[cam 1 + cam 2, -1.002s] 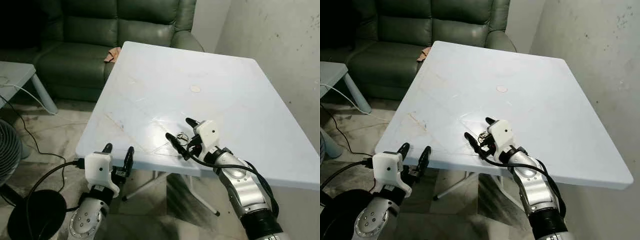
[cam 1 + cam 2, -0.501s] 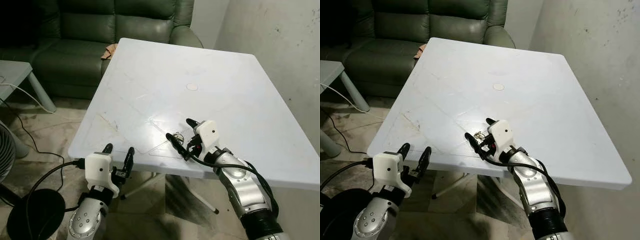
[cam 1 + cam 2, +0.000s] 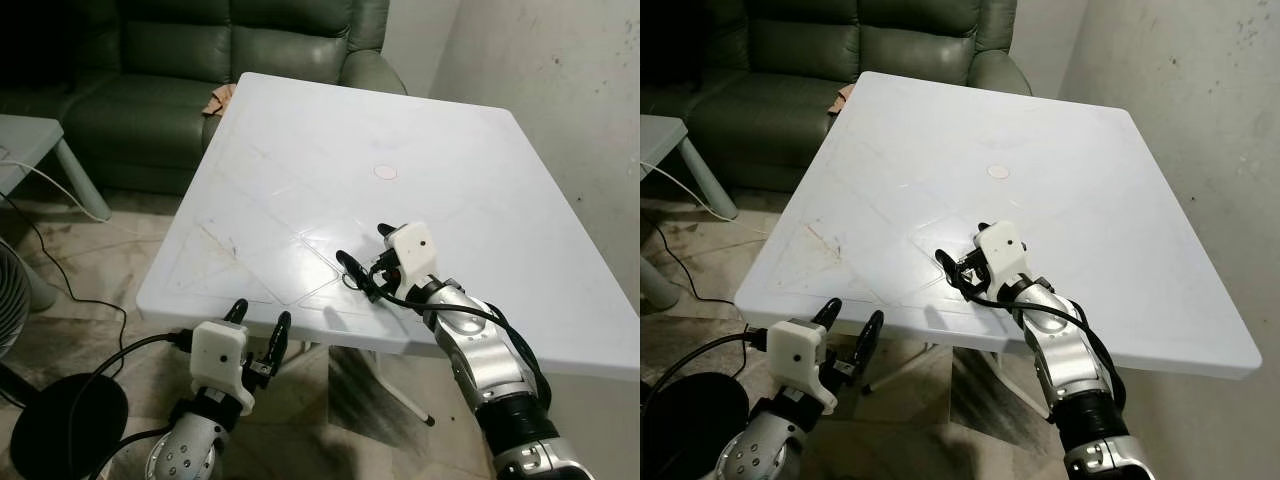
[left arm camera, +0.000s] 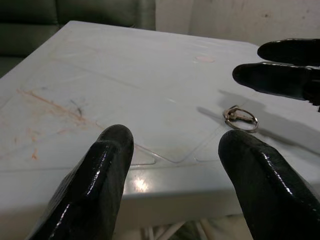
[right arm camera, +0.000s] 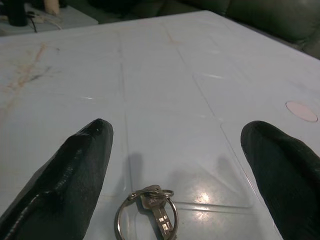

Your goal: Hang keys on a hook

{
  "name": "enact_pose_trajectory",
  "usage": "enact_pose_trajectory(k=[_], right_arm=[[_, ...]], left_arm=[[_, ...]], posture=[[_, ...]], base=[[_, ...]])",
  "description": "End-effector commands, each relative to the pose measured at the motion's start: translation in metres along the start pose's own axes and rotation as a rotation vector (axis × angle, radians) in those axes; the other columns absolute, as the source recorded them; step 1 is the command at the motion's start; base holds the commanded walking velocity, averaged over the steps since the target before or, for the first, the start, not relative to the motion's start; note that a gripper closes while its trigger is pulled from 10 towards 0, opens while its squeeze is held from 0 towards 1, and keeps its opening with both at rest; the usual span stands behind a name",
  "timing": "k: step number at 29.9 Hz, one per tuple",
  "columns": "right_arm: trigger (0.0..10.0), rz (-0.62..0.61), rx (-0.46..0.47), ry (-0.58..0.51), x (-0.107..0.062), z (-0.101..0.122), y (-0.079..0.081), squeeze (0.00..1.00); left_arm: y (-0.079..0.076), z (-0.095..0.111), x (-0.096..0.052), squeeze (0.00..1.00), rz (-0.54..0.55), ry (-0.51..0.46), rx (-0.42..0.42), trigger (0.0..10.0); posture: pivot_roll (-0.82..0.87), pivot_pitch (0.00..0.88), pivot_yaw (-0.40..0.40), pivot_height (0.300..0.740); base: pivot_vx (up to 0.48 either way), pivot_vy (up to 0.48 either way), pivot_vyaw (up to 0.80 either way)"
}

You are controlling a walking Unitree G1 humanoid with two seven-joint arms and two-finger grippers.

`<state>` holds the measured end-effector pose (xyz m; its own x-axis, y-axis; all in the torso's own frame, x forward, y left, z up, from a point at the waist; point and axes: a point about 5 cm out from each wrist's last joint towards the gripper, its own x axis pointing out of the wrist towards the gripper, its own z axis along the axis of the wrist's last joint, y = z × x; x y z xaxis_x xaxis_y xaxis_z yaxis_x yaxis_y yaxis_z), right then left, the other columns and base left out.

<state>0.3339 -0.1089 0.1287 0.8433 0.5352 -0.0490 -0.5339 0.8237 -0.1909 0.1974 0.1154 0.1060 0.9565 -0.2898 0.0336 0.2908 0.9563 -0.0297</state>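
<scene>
While the right claw (image 3: 363, 258) stood open, keys (image 5: 150, 214) lay between its fingers on the table (image 3: 300, 160); the wrist view revealed their ring.

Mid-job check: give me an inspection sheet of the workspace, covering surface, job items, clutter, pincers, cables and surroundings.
Surface: white table, scuffed, with rust-coloured streaks near its left front corner.
Job's things: keys on a ring lie flat on the table near the front edge; hook: nothing seen.
Clutter: small round disc mid-table; nothing else on top.
Pincers: right pincer open, over the table with its fingers either side of the keys, not gripping. Left pincer open, held just off the table's front edge.
Cables: black cable across the floor at left; white cable by the side table.
Surroundings: green sofa behind, stained wall at right, dark round base on the floor.
</scene>
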Motion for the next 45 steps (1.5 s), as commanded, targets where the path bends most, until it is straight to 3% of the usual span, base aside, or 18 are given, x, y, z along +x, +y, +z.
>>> enact_pose_trajectory(k=[1,11,12,19,20,22,45], right_arm=[[10.0,-0.002,-0.006,0.034,0.003,-0.003,0.002,0.00],[10.0,0.021,-0.008,0.070,0.012,-0.006,0.015,0.00],[8.3,0.022,-0.008,0.074,0.013,-0.007,0.017,0.00],[8.3,0.020,-0.009,0.084,0.015,-0.008,0.020,0.00],[1.5,0.019,0.003,0.089,0.016,-0.008,0.023,0.00],[0.0,0.016,0.019,0.094,0.018,-0.008,0.026,0.00],[0.0,0.006,0.048,0.071,0.020,-0.006,0.026,0.00]], left_arm=[[-0.004,0.000,-0.003,0.00,0.002,0.009,-0.013,10.0],[-0.008,0.001,-0.013,0.00,0.022,0.024,-0.027,10.0],[-0.008,0.001,-0.013,0.00,0.023,0.025,-0.026,10.0],[-0.009,0.002,-0.015,0.00,0.026,0.031,-0.027,10.0],[-0.009,0.002,-0.016,0.00,0.034,0.033,-0.026,10.0],[-0.008,0.003,-0.019,0.00,0.046,0.039,-0.026,10.0],[-0.008,0.014,-0.014,0.00,0.029,0.018,0.003,10.0]], posture=[[0.01,0.129,-0.117,0.728],[0.02,0.169,-0.129,0.728],[0.03,0.180,-0.132,0.728],[0.03,0.180,-0.132,0.728],[0.04,0.200,-0.139,0.728],[0.04,0.203,-0.140,0.728],[0.04,0.199,-0.135,0.728]], base=[[0.000,0.000,0.00],[0.000,0.000,0.00],[0.000,0.000,0.00],[0.000,0.000,0.00],[0.000,0.000,0.00],[0.000,0.000,0.00],[0.000,0.000,0.00]])
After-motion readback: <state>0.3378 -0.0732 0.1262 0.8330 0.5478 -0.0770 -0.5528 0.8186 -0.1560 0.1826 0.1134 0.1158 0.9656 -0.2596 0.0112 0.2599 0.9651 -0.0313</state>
